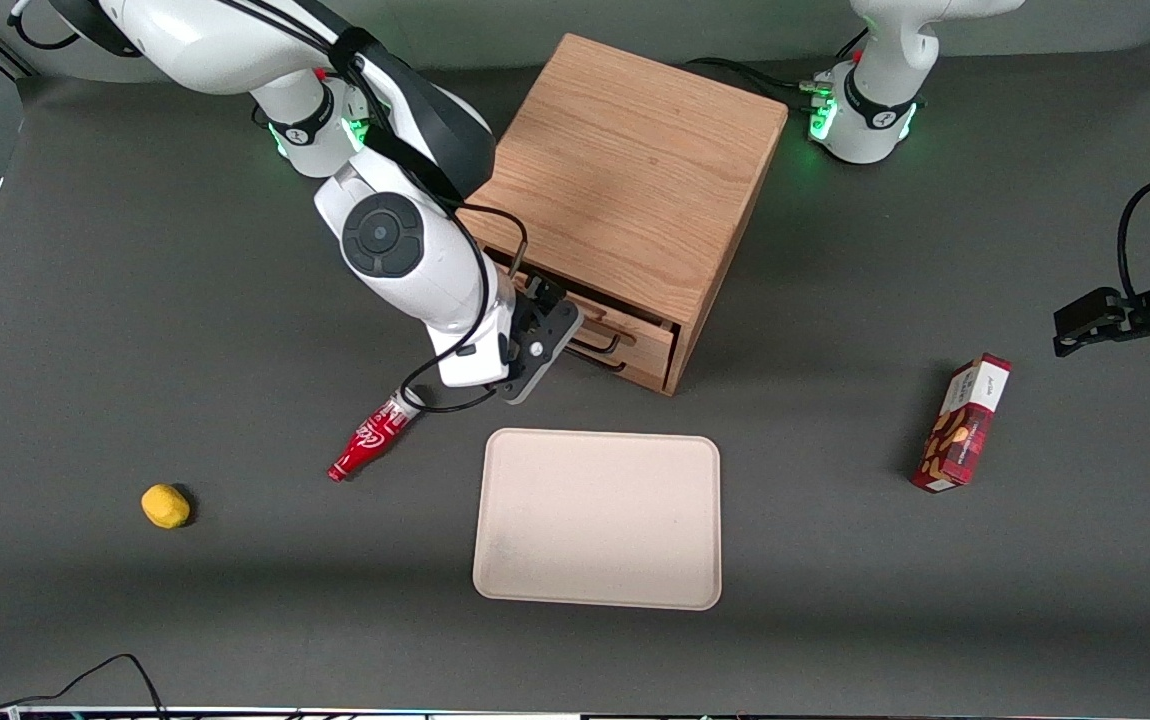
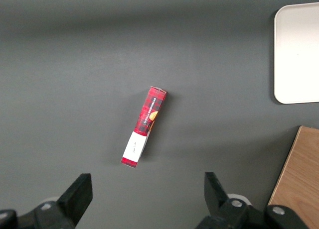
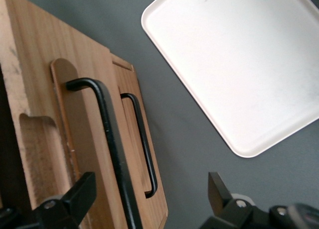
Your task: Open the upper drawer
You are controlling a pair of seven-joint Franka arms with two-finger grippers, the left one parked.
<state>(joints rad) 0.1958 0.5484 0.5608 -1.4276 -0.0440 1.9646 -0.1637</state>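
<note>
Front view shows the oak wooden cabinet (image 1: 625, 190) standing on the dark grey counter (image 1: 135, 330), close to the counter edge farthest from the camera and about midway along it. Its front faces the camera at a slant. The upper drawer (image 1: 603, 318), a wide shallow light-wood box with a thin black wire handle (image 1: 597, 344), sits at the top of that front and looks pulled out only slightly, if at all. The lower drawer (image 3: 134, 154) carries a similar black handle (image 3: 142, 139), seen best in the right wrist view.

The black 2-finger gripper (image 1: 538, 352) of the right arm hangs directly in front of the upper drawer, above handle height. In the right wrist view its 2 fingers (image 3: 75, 199) stand spread apart, with the upper handle's bar running below the gap between them and no contact visible on either side.

A cream rectangular tray (image 1: 597, 518) lies flat on the counter, nearer to the camera than the cabinet. A small red bottle (image 1: 369, 440) lies on its side beside the tray, toward the working arm's end. A yellow rounded lump (image 1: 165, 505) rests farther toward that end of the counter. A red tartan-patterned carton (image 1: 962, 424) lies toward the parked arm's end, well apart from the tray.
</note>
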